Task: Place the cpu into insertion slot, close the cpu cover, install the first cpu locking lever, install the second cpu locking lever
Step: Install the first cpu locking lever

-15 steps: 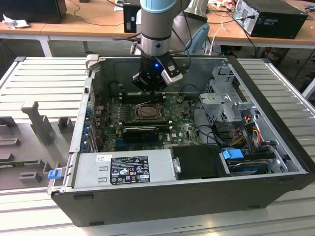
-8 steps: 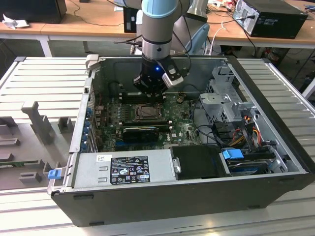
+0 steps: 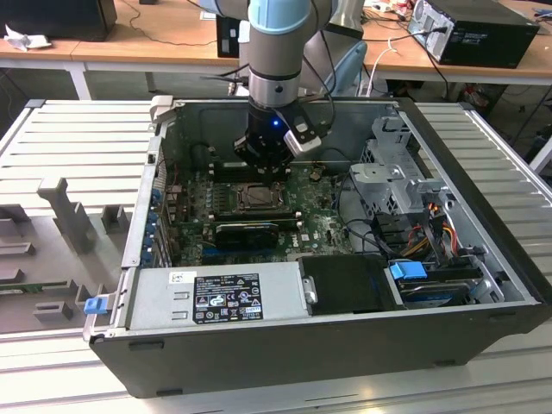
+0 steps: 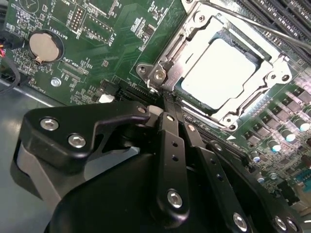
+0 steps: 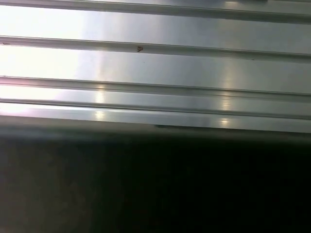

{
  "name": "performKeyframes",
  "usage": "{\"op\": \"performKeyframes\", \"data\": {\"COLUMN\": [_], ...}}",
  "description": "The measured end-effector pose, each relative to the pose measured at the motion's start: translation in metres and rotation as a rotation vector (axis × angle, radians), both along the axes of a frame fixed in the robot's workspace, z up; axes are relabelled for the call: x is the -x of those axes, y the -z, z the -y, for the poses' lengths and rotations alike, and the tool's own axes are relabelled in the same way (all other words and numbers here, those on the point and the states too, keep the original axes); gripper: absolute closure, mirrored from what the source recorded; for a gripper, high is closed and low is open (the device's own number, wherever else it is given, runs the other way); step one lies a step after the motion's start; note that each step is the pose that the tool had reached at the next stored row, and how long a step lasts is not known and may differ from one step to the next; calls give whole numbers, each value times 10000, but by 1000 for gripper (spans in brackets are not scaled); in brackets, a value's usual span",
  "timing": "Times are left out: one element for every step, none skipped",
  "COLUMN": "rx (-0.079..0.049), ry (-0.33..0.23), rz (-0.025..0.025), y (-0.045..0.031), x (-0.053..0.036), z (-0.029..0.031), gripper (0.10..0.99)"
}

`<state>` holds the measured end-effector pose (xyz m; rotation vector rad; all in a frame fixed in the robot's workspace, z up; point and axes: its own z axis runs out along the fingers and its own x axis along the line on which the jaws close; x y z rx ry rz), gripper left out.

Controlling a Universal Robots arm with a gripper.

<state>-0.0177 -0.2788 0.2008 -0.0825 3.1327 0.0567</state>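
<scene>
In the second wrist view the cpu (image 4: 221,73) lies with its pale face up in the insertion slot (image 4: 265,48). The silver cpu cover (image 4: 187,46) is folded down around it, and the chip shows through the cover's window. A thin silver lever rod (image 4: 252,22) runs along the socket's far side. My gripper (image 4: 165,104) is shut, its black fingers (image 4: 171,145) pressed together, with the tips at the socket's near corner by a lever hinge (image 4: 158,75). I see nothing held between them. In the exterior view the gripper (image 3: 261,172) hangs just above the socket (image 3: 257,197).
The open computer case (image 3: 483,172) hems in the arm. A power supply (image 3: 220,293) sits at the front, a drive cage (image 3: 392,177) on the exterior view's right, and a long black card (image 3: 247,231) lies before the socket. Memory slots (image 4: 284,17) and a coin battery (image 4: 43,46) flank the socket.
</scene>
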Motion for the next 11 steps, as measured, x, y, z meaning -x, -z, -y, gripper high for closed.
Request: {"op": "performKeyframes", "data": {"rx": [-81, -102, -109, -96, -96, -93, -93, -96, -94, -93, -94], "ry": [-4, -4, -4, -5, -6, -7, -7, -8, -9, -7, -7], "rz": [4, 9, 12, 5, 6, 4, 3, 5, 4, 3, 4], "y": [-2, -7, -23, -65, -100, -161, -198, -198, -198, -199, -198], "x": [-2, -2, -2, -1, -1, -1, -1, -2, -2, -1, -1], "z": [-2, -3, -4, -2, -2, -2, -2, -2, 7, 33, 48], "gripper": [980, 980, 980, 980, 980, 980, 980, 980, 980, 980, 980]}}
